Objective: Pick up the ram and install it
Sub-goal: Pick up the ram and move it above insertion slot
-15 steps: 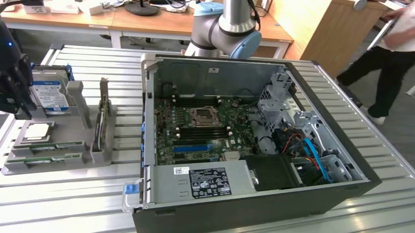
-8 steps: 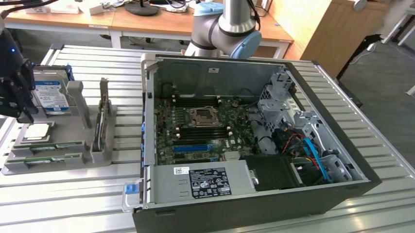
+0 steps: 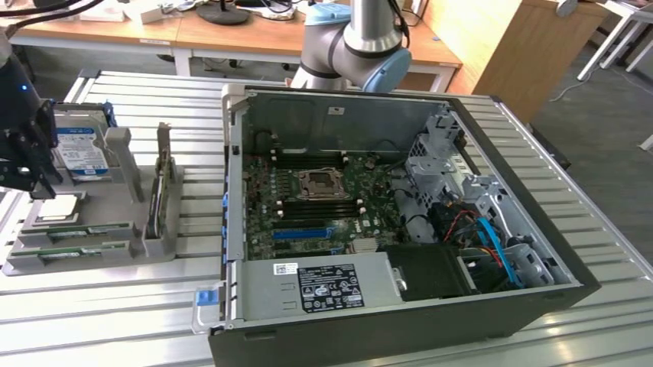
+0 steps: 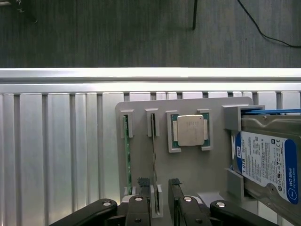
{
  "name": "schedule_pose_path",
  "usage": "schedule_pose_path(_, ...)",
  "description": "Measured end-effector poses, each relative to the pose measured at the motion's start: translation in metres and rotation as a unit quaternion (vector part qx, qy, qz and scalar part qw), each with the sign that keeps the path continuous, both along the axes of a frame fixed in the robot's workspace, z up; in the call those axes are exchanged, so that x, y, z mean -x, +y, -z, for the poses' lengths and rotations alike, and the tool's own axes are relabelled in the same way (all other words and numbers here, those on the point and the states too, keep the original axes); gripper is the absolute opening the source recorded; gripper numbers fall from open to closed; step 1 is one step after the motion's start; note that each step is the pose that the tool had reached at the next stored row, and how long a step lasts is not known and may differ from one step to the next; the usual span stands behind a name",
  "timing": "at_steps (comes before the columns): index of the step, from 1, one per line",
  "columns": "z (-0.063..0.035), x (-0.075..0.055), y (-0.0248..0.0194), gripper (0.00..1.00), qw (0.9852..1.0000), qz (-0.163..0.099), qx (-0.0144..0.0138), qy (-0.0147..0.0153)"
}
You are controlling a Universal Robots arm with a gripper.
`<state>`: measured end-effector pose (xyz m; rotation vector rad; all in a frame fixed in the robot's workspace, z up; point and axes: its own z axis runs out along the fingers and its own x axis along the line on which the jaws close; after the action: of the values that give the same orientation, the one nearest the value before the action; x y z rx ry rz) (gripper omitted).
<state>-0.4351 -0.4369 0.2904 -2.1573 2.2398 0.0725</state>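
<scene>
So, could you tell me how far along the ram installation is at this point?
Nothing is installed: both ram sticks sit in the grey holder. The open pincer hangs over the stick nearer the CPU, gripping nothing. Lifting it and seating it on the motherboard remain.

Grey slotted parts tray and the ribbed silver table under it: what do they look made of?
Grey slotted parts tray: probably plastic, maybe 3D-printed; matte, uniform grey, blocky slot walls. Ribbed silver table: looks like aluminium slats; brushed metallic sheen with bright glare along the edge.
</scene>
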Motion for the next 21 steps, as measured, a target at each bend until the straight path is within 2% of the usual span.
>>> schedule_pose_path(21, 0.0241, 0.000, -0.0014, 0.30, 1.0000, 0.000, 0.0000, 0.0000)
